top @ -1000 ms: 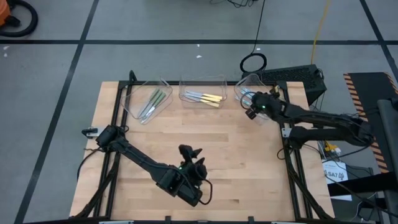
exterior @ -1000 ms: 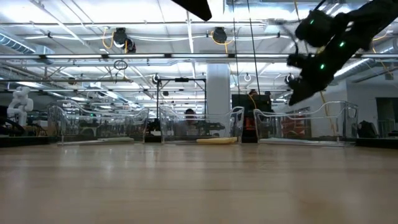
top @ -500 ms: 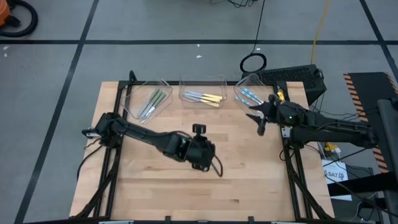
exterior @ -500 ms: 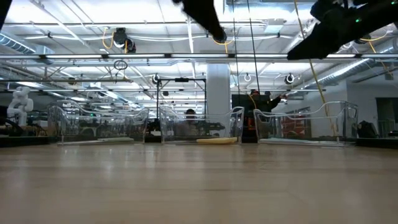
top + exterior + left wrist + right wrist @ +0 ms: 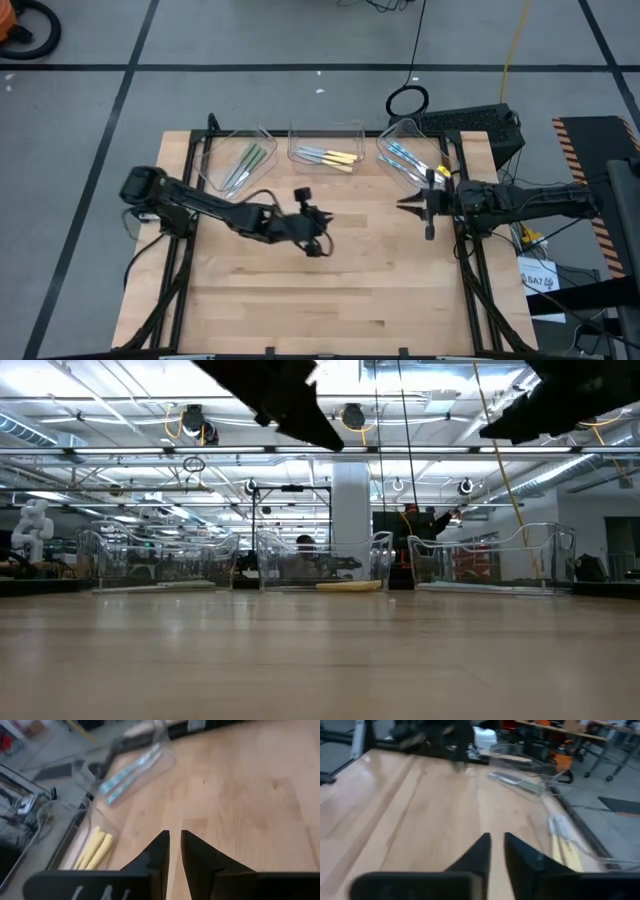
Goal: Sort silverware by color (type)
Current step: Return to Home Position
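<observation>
The silverware lies in three clear trays along the table's far edge. The green-handled pieces are in the left tray, the yellow-handled pieces in the middle tray, and the light-blue-handled pieces in the right tray. My left gripper hangs above the table's middle, shut and empty. My right gripper hangs above the table near its right edge, on the near side of the right tray, shut and empty. In the low view both grippers show only as dark shapes at the top, the left and the right.
The bare wooden tabletop spreads out on the near side of the trays. Black frame rails run along the table's left edge and right edge. A black box and cables sit behind the far right corner.
My left gripper has swung from near the table's near edge toward the far edge, and the arm has drawn back toward the left. My right gripper has gone from over the right tray toward the near edge.
</observation>
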`<act>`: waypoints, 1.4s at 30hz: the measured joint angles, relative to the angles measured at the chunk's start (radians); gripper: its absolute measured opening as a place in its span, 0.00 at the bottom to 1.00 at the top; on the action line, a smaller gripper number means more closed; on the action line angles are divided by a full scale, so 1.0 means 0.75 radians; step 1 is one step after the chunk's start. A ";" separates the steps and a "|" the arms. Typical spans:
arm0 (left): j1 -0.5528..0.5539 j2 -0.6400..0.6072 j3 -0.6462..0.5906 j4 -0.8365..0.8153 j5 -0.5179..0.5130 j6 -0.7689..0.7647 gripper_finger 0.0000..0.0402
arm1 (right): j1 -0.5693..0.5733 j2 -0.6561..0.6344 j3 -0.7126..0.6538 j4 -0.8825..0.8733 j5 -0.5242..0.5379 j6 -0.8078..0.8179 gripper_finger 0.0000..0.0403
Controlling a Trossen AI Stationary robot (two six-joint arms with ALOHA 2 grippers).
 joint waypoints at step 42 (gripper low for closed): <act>0.182 -0.391 -0.984 1.114 0.451 -0.032 0.14 | 0.102 -0.130 -0.562 0.568 -0.050 -0.160 0.00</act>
